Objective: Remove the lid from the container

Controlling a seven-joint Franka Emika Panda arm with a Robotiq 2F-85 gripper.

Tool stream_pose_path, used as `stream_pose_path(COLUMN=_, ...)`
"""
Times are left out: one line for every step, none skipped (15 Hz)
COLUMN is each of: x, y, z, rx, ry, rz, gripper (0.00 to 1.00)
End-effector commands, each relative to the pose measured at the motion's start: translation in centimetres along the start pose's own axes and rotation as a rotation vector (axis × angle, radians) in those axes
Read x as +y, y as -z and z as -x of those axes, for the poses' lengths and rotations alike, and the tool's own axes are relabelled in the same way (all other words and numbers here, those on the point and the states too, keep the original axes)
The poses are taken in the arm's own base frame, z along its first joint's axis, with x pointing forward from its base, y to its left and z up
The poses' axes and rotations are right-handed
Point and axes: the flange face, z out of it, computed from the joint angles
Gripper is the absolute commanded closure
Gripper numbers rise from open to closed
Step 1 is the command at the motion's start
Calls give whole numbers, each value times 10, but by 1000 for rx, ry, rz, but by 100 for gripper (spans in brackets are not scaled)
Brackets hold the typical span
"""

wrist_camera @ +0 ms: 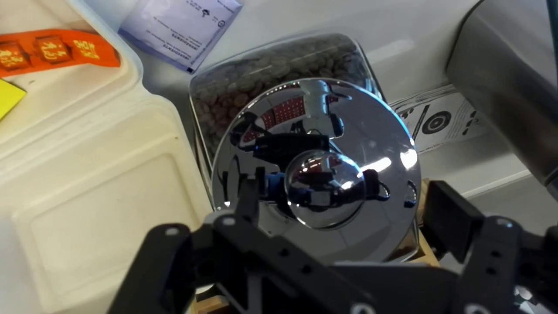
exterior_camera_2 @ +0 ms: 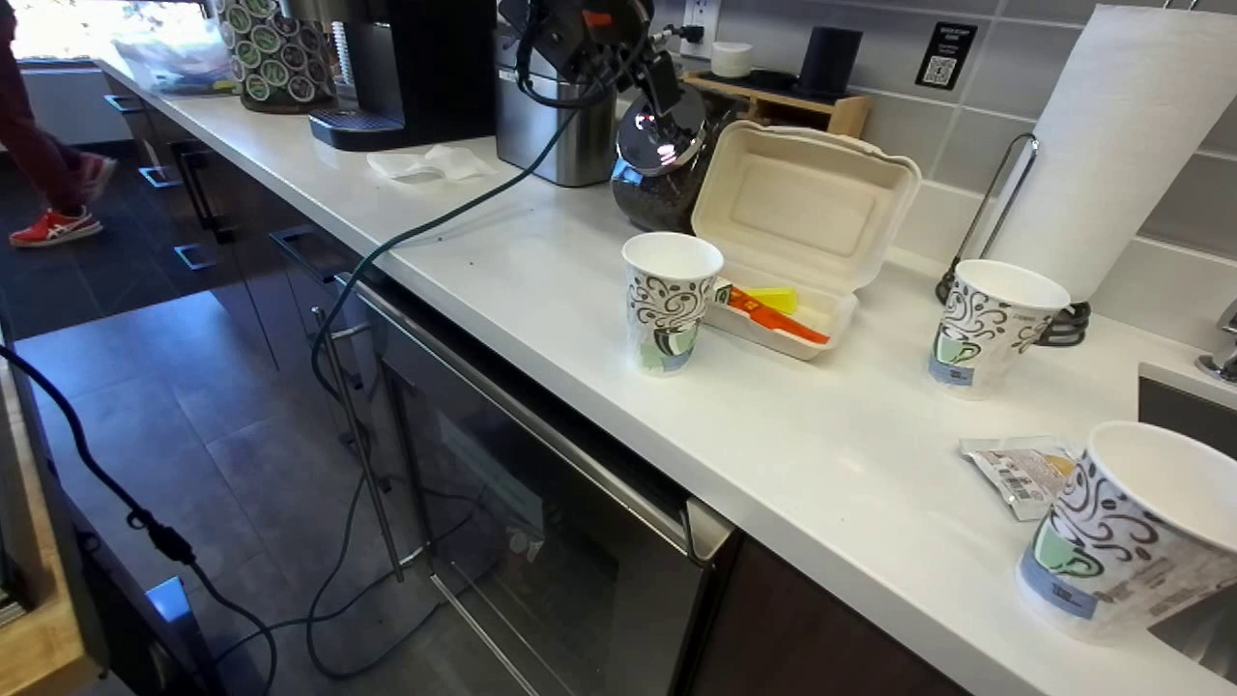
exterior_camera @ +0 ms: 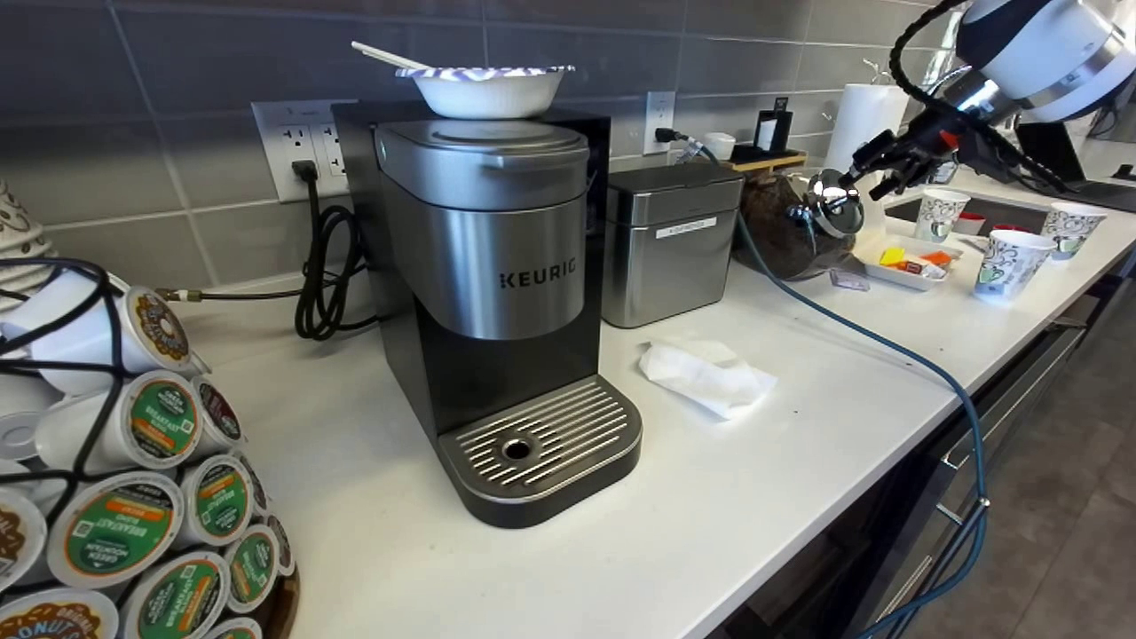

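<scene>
Fingers (wrist_camera: 453, 220) spread near the chrome lid (wrist_camera: 322, 185) on the jar (wrist_camera: 279, 65); contact unclear.

In an exterior view, coffee pods (exterior_camera: 160, 417) sit left of the coffee maker (exterior_camera: 532, 257) and a bin (exterior_camera: 670, 271) right of it. Right of the bin is a jar (exterior_camera: 772, 231) with a lid (exterior_camera: 836, 206) on, then a food box (exterior_camera: 907, 280) with a packet (exterior_camera: 936, 258) inside. A napkin (exterior_camera: 707, 377) lies in front of the bin.

The round, mirror-silver metal lid (wrist_camera: 324, 187) by the black gripper (wrist_camera: 346, 203) gleams; farther off, white paper cups (exterior_camera_2: 993, 333) carry dark swirls.
</scene>
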Motion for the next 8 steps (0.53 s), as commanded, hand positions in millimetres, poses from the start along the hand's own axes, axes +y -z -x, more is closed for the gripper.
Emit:
stream_pose_path(x=6, y=-9, z=-5, rx=8, ry=-26, rz=25, gripper=12)
stream_pose_path(x=7, y=-10, z=-6, rx=5, ry=-31, rz=30, gripper=18)
stream_pose_path(x=9, y=-13, z=-6, rx=2, ry=-38, rz=40, gripper=13)
stream_pose_path(x=11, y=-15, z=-6, rx=-4, ry=-44, rz=40, gripper=12)
stream_pose_path(x=13, y=-15, z=-6, rx=-9, ry=-48, rz=45, gripper=14)
stream_pose_path(x=12, y=-16, z=-6, rx=-14, ry=-48, rz=48, gripper=13)
stream_pose_path(x=12, y=-18, z=-7, rx=-15, ry=-46, rz=54, gripper=20)
stream_pose_path(x=11, y=-19, z=-8, rx=-16, ry=-44, rz=57, gripper=24)
